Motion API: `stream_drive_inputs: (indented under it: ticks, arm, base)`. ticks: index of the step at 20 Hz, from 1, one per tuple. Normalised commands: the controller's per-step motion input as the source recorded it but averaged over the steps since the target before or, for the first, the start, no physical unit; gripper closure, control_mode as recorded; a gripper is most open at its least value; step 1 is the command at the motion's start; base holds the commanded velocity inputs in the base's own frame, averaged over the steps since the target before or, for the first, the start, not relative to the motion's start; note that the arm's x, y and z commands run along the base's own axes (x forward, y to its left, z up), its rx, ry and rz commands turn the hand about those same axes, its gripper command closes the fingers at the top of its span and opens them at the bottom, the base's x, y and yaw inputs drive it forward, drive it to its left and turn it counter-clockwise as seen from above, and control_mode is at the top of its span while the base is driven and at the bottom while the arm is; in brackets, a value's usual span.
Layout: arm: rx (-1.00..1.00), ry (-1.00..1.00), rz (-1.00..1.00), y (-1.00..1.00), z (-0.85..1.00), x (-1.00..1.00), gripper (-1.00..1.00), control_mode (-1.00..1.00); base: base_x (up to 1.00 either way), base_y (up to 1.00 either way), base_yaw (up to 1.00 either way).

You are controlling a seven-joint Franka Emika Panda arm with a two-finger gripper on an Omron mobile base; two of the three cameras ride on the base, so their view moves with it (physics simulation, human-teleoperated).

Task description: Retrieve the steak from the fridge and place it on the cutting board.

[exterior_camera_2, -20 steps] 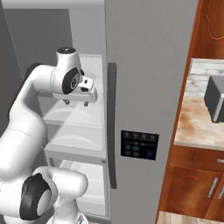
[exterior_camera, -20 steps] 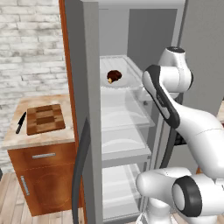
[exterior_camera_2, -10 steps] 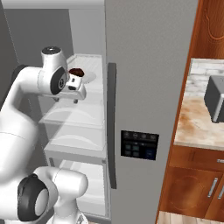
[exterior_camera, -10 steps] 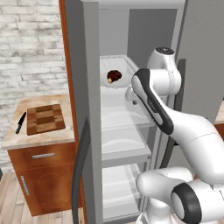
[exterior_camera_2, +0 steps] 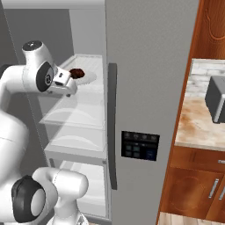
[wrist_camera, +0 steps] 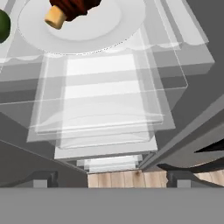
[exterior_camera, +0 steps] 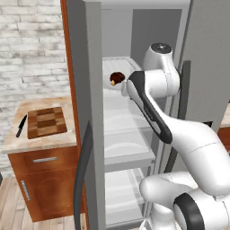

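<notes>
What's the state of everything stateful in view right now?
fridge: left door open, right door shut.
steak: on a white plate, upper shelf, not gripped.
gripper: open, empty, short of the steak.
cutting board: bare, on the counter.
knife: flat on the counter, left of the board.
drawer: shut.

wall: white brick (exterior_camera: 27, 49) | floor: light wood (exterior_camera: 13, 206) | cabinets: reddish wood (exterior_camera_2: 193, 184)

I see flat, even rendered light with no glare and only soft shadows, the fridge (exterior_camera: 90, 112) interior dimmer grey toward its back wall, the clear shelves (wrist_camera: 109, 109) overlapping into pale milky layers in the hand view, and everything sharp to the edges.
</notes>
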Motion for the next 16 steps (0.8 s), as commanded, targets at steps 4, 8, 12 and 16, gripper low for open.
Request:
stream_drive_inputs:
  ticks: [4,8,12,16]
  arm:
    - [0.0,-0.06,-0.03,0.0,0.15,0.31,-1.0,-1.0]
    - [0.0,-0.01,0.0,0.0,0.19,0.46,-1.0,-1.0]
    - [0.0,-0.02,0.0,0.0,0.17,0.48,-1.0,-1.0]
    - [-0.01,-0.12,0.0,0.0,0.11,0.25,-1.0,-1.0]
  base:
    - [0.0,0.0,0.0]
    - [0.0,0.0,0.0]
    - [0.0,0.0,0.0]
    - [0.0,0.0,0.0]
